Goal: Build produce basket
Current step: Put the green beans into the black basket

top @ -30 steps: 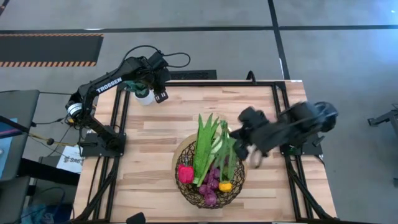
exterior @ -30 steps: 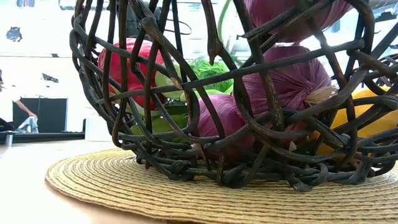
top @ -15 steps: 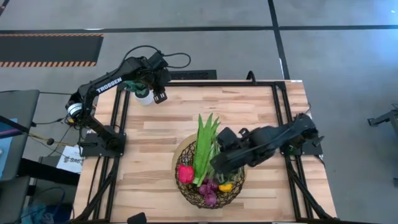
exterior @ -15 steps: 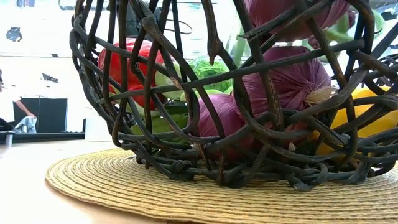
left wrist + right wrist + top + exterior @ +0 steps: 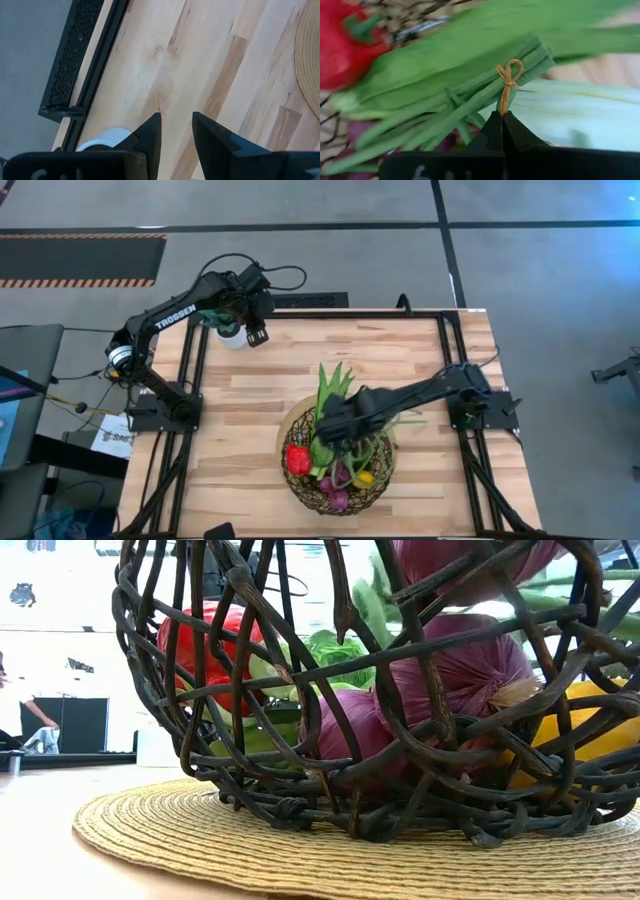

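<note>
High view: the basket [image 5: 335, 470], dark woven wire, sits lower centre on the worktop [image 5: 270, 380], holding a red pepper [image 5: 297, 459], purple onions [image 5: 337, 483], small yellow lemon [image 5: 364, 478] and green leafy stalk [image 5: 328, 395]. The right pincer [image 5: 335, 430] reaches in over it; the left pincer [image 5: 255, 335] waits upper left by a white pot [image 5: 231, 336].
Low view: the mesh (seen from the side) rests on a straw mat [image 5: 300, 850]; the onions press against the wires.
Right wrist view: the right pincer is clenched on the looped green beans [image 5: 470, 107], at their tan tie [image 5: 506, 82], beside the pale leek [image 5: 580, 117].
Left wrist view: fingers [image 5: 150, 137] slightly parted, released, over bare wood.
</note>
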Controlling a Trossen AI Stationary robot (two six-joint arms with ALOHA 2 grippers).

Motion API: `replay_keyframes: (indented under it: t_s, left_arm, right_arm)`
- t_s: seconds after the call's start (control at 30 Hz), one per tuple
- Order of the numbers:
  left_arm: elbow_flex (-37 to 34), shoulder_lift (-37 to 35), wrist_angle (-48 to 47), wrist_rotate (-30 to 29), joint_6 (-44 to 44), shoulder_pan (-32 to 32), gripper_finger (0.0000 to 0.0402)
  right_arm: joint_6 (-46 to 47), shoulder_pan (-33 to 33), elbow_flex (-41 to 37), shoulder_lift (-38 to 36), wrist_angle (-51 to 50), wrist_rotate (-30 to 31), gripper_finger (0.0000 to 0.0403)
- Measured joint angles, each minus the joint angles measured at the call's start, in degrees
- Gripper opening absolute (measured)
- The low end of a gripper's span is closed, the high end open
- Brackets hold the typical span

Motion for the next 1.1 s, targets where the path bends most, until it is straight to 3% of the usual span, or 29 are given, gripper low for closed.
replay_keyframes:
  t_s: [0.27,0.63,0.8,1.1]
  left_arm:
    - [0.0,0.0,-0.1,0.0,-2.3,0.0,0.0097]
    - [0.0,0.7,0.0,0.0,-2.0,-0.1,0.0097]
    - [0.0,0.7,-0.3,0.0,-0.3,-0.7,0.0097]
    - [0.0,0.7,-2.5,0.0,2.2,-0.9,0.0097]
  right_arm:
    - [-10.6,2.6,0.1,5.6,5.8,-3.7,0.0000]
    - [-3.8,6.3,0.1,5.2,6.4,-2.2,0.0003]
    - [-0.1,5.4,0.1,5.6,9.7,-6.5,0.0034]
    - [4.9,0.3,1.9,5.4,9.6,-19.2,0.0128]
